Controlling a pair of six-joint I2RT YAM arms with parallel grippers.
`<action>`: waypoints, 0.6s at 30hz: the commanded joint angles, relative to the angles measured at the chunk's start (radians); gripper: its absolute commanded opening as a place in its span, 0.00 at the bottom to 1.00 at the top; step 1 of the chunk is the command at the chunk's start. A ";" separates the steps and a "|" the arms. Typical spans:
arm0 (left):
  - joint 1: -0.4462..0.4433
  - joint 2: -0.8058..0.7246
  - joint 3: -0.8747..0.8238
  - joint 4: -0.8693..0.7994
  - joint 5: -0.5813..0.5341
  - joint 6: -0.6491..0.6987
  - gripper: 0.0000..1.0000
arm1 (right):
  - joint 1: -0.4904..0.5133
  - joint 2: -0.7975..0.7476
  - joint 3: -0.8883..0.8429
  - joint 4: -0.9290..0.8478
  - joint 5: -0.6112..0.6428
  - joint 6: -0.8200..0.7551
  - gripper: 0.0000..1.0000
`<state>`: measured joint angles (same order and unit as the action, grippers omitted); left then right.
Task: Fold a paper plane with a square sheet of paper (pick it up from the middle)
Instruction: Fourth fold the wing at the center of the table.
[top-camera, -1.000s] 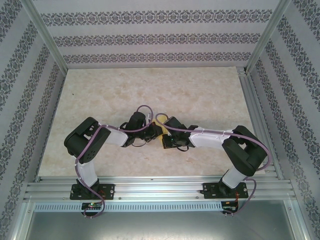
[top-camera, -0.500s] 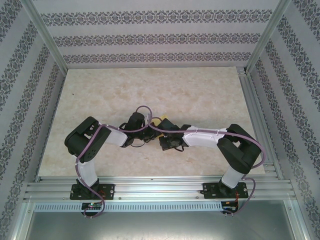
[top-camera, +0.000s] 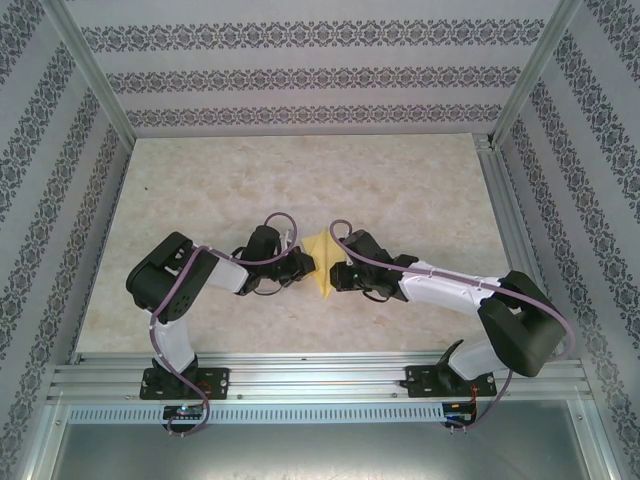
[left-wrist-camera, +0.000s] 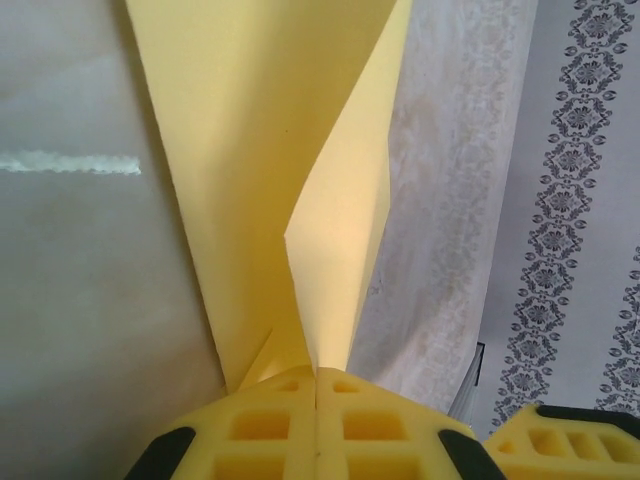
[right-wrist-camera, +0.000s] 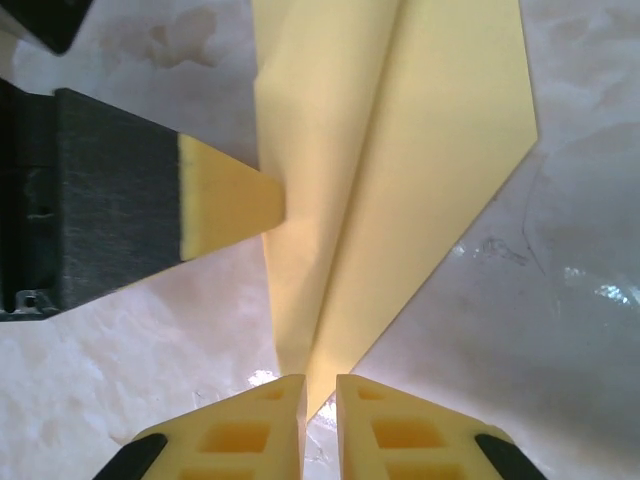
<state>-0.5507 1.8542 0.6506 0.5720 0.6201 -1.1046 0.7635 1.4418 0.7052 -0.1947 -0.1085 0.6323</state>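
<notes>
The folded yellow paper plane (top-camera: 322, 264) lies between the two grippers in the top view, its sharp tip toward the near edge. In the left wrist view my left gripper (left-wrist-camera: 317, 376) is shut on the paper plane (left-wrist-camera: 260, 150), which rises from its pads with one flap standing up. From the right wrist view, my right gripper (right-wrist-camera: 320, 392) is open by a narrow gap. The pointed tip of the paper plane (right-wrist-camera: 400, 170) reaches into that gap without being pinched. A left fingertip (right-wrist-camera: 230, 200) touches the paper's left edge. Seen from above, the left gripper (top-camera: 306, 263) and right gripper (top-camera: 336, 276) flank the plane.
The beige marbled table (top-camera: 400, 190) has patterned walls and metal frame rails around it. Both arms bend inward toward the middle, and the right arm's elbow (top-camera: 520, 335) hangs near the front right rail.
The right gripper has loosened its jaws and risen a little. Its elbow swung out and down, uncovering more of the yellow paper. The left gripper has kept its hold.
</notes>
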 joint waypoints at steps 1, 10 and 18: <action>0.026 0.008 -0.016 0.054 0.041 0.059 0.06 | -0.001 0.017 -0.012 0.099 -0.073 0.064 0.15; 0.038 0.046 0.008 0.015 0.063 0.116 0.07 | -0.001 0.075 -0.006 0.174 -0.123 0.126 0.12; 0.037 0.097 0.015 0.035 0.075 0.106 0.07 | 0.000 0.158 -0.018 0.277 -0.197 0.209 0.07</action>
<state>-0.5179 1.9060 0.6613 0.5926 0.7082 -1.0286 0.7635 1.5745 0.6979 0.0154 -0.2642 0.7971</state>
